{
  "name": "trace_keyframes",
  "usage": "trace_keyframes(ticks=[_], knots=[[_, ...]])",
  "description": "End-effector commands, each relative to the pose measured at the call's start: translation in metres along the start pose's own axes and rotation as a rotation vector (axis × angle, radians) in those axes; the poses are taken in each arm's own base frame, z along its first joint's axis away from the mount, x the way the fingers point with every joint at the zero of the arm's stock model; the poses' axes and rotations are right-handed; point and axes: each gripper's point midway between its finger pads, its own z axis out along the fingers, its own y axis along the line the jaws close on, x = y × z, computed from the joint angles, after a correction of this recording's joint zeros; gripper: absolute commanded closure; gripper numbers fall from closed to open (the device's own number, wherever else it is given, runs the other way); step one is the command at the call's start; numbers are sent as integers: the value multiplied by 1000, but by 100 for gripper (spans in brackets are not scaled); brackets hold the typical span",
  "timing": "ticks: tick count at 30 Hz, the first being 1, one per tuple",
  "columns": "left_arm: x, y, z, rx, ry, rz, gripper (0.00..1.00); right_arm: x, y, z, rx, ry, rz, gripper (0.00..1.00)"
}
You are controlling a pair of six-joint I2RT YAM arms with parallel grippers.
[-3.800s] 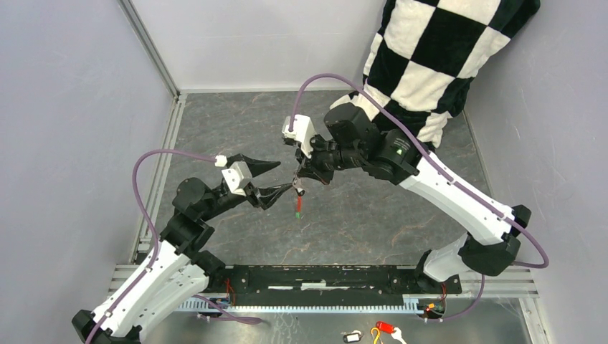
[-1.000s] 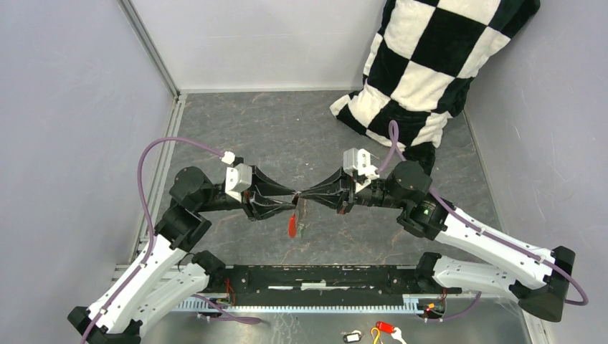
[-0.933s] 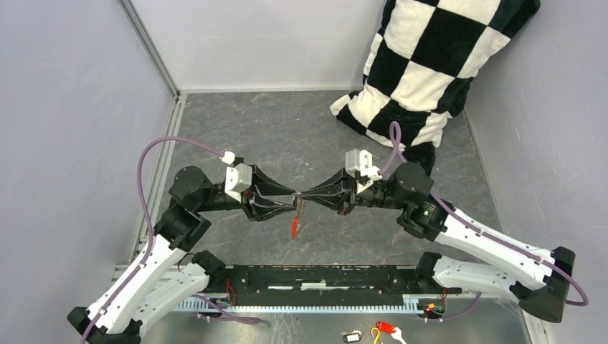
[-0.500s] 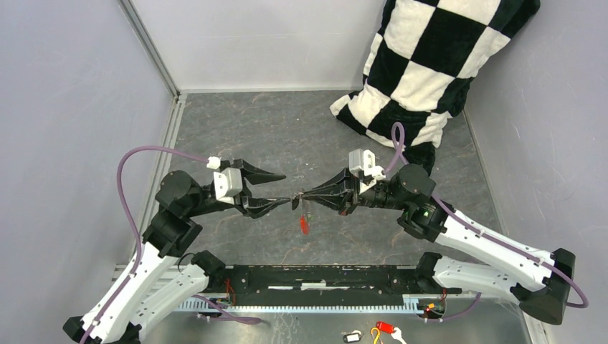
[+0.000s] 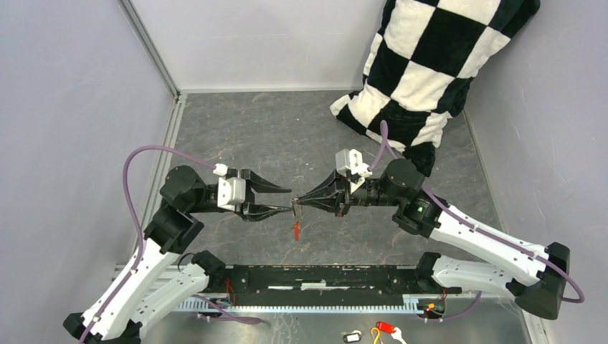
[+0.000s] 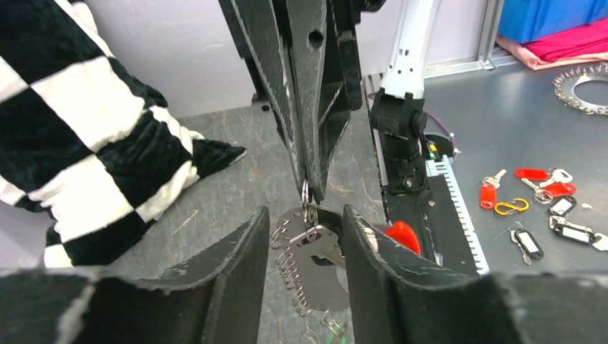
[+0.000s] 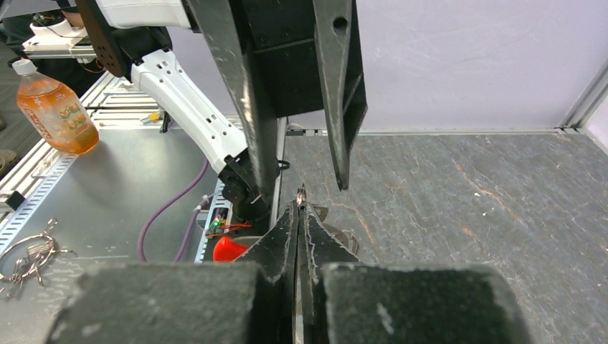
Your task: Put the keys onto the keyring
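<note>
We judge the job not yet done: our right hand (image 5: 297, 203) pinches the keyring (image 6: 307, 195) with the keys (image 6: 320, 259) seemingly dangling from it, our left hand (image 5: 290, 199) spread around them, gripping nothing.

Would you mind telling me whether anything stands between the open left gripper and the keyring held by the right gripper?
Nothing visible does. The left gripper stands open with a finger on either side of the keyring, which hangs from the shut tips of the right gripper, with a dark metal key dangling in the gap.
</note>
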Motion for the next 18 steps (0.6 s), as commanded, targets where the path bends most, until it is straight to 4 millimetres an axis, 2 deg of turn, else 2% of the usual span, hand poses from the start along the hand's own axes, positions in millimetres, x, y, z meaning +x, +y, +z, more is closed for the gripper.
trace_keyframes(ticks=[1,4,7,13,18], knots=[[-1,4,1,5,19,45,53,-39,7,1,-36,-83,-67,100],[1,4,1,11,21,40,58,-40,7,2,-42,-87,-67,100],[-2,7,2,-3,12,44,68,-39,8,3,-50,-86,-61,100],[-9,2,2,20,-10,29,72,-39,6,4,-44,-84,-59,100],[-8,-1,3,37,-9,25,86,-39,5,3,-35,-81,-59,100]])
